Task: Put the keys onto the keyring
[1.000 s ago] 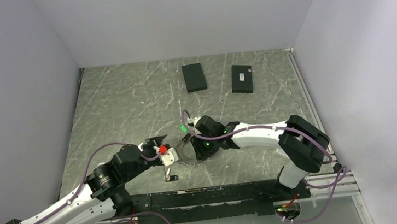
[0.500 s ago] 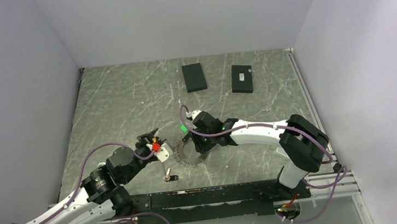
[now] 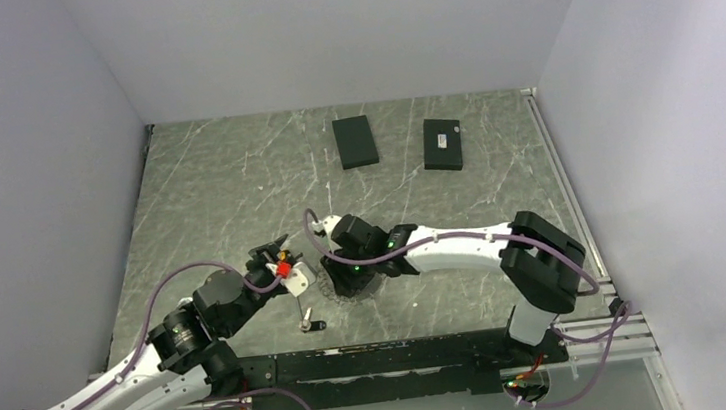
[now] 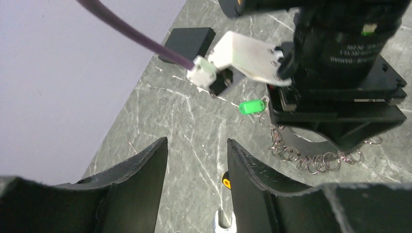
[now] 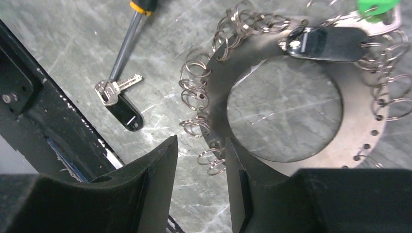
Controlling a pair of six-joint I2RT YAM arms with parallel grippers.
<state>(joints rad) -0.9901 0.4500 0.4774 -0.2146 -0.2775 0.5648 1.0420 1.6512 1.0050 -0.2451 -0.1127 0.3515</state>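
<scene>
The right gripper [image 5: 199, 194] hangs open astride the keyring's [image 5: 218, 82] seven-o'clock rim in its wrist view, probably to steady it, while the left gripper [image 4: 197, 184], open and empty, sits at its nine o'clock overhead, close to the loose key [image 5: 119, 99] lying by the screwdriver [image 5: 127, 39].

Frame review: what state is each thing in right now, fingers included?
Keyring: flat on the table, green tag attached.
Screwdriver: lying flat, untouched.
Loose key: on the table, off the keyring, at the screwdriver's tip.
Second key: lying across the keyring; attachment unclear.
Left fingers: open, empty.
Right fingers: open, straddling the keyring's rim.
Black boxes: lying flat at the far side.
</scene>
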